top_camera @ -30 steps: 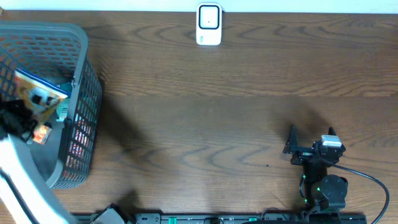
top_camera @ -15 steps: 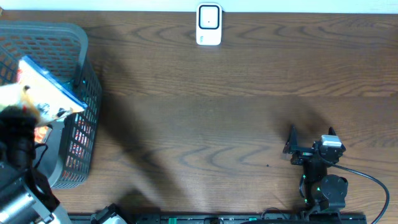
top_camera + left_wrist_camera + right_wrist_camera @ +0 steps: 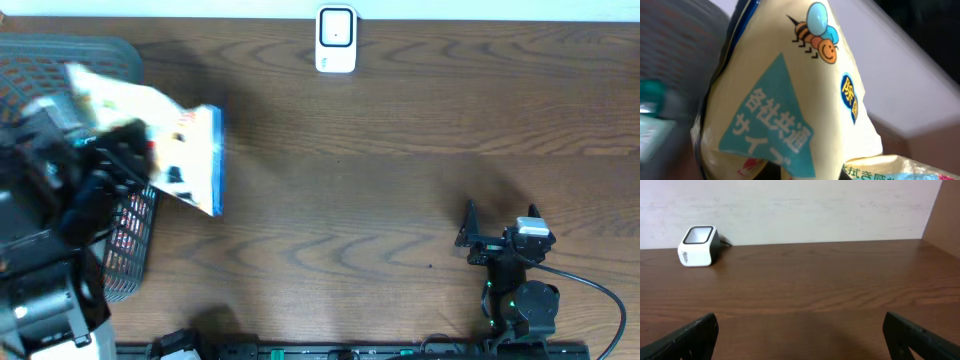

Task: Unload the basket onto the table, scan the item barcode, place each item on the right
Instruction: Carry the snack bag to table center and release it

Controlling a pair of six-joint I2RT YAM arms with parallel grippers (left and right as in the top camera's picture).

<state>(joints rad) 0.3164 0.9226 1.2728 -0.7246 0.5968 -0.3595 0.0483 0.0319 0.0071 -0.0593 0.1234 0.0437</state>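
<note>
Yellow packet [image 3: 170, 140], blue-edged with a printed bee, is hanging at the upper left of the overhead frame, over the right rim of the grey basket [image 3: 128, 245], with the left gripper [image 3: 122, 155] clamping it tightly. The right gripper [image 3: 500, 214] is lying at lower right, jaws spread wide, gripping nothing.

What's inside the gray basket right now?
Through the basket wall, something reddish shows. The left arm and the yellow package it holds cover the rest.
</note>
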